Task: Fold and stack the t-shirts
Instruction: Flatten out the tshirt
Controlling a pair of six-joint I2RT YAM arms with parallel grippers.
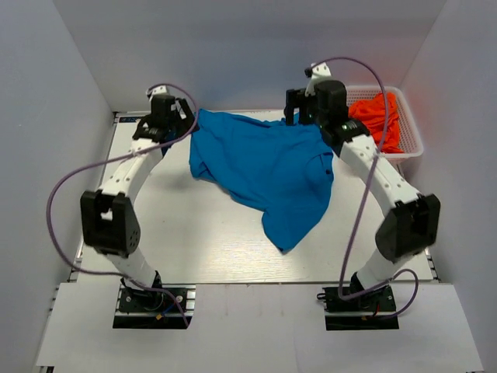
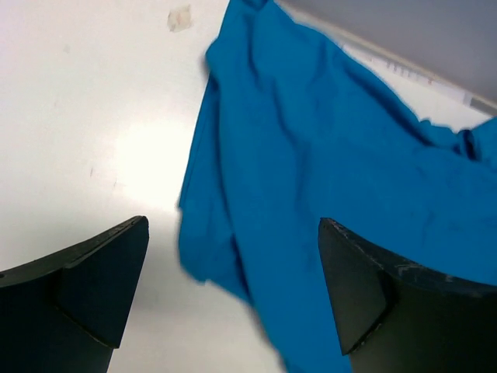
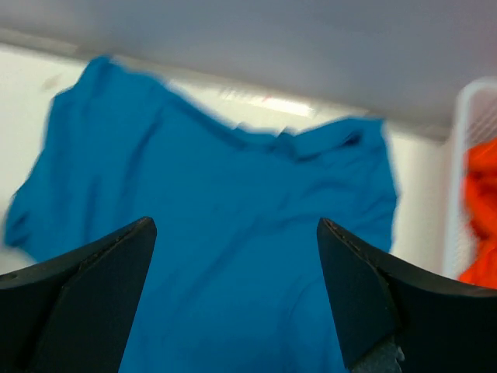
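A bright blue t-shirt (image 1: 264,167) lies rumpled and spread across the back and middle of the white table (image 1: 186,233). My left gripper (image 1: 185,118) hovers open at the shirt's far left corner; in the left wrist view the blue t-shirt (image 2: 326,179) shows below and between the wide-apart jaws of that gripper (image 2: 233,233), free of both. My right gripper (image 1: 295,109) stands open over the shirt's far right edge. The right wrist view shows that gripper (image 3: 233,225) above the blue t-shirt (image 3: 233,179), nothing between its fingers. Orange-red t-shirts (image 1: 378,118) are bunched in a basket.
The white mesh basket (image 1: 411,144) sits at the back right corner, beside my right arm; its wall (image 3: 466,155) and orange-red cloth (image 3: 483,217) show at the right wrist view's right edge. Grey walls enclose the table on the left, the back and the right.
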